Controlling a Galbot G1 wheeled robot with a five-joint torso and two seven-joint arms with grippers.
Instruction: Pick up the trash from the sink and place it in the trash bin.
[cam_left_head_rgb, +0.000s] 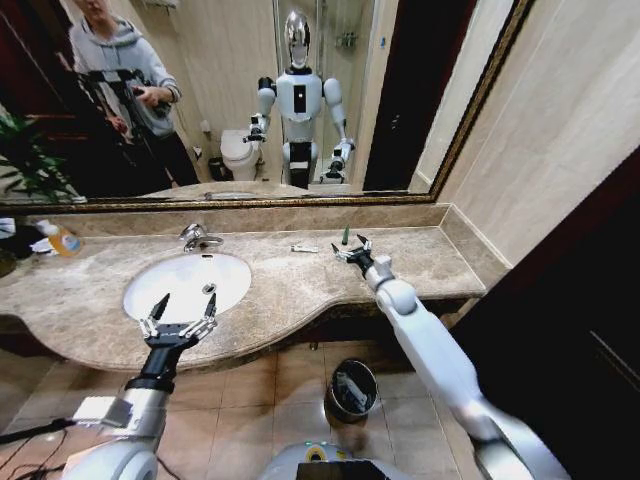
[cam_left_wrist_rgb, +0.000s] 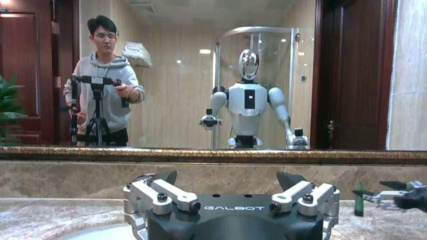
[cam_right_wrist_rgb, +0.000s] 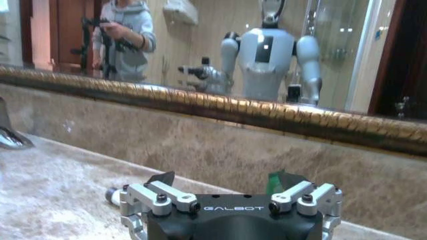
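Note:
The white oval sink (cam_left_head_rgb: 160, 290) is set in the marble countertop, and a small dark spot (cam_left_head_rgb: 209, 289) shows in the basin. My left gripper (cam_left_head_rgb: 178, 318) hangs open over the sink's front rim, its fingers (cam_left_wrist_rgb: 163, 179) spread with nothing between them. My right gripper (cam_left_head_rgb: 352, 250) is open low over the counter to the sink's right. Just beyond it a dark green tube (cam_left_head_rgb: 345, 236) stands upright by the backsplash, the same tube (cam_right_wrist_rgb: 275, 181) showing behind the right gripper's (cam_right_wrist_rgb: 223, 179) fingertip. A small white bottle (cam_left_head_rgb: 305, 248) lies on the counter beside it. The trash bin (cam_left_head_rgb: 352, 390) stands on the floor below.
A chrome faucet (cam_left_head_rgb: 195, 237) rises behind the basin. An orange bottle (cam_left_head_rgb: 62, 238) stands at the counter's far left. A gold-framed mirror (cam_left_head_rgb: 250, 203) runs above the backsplash and a wall closes the counter's right end.

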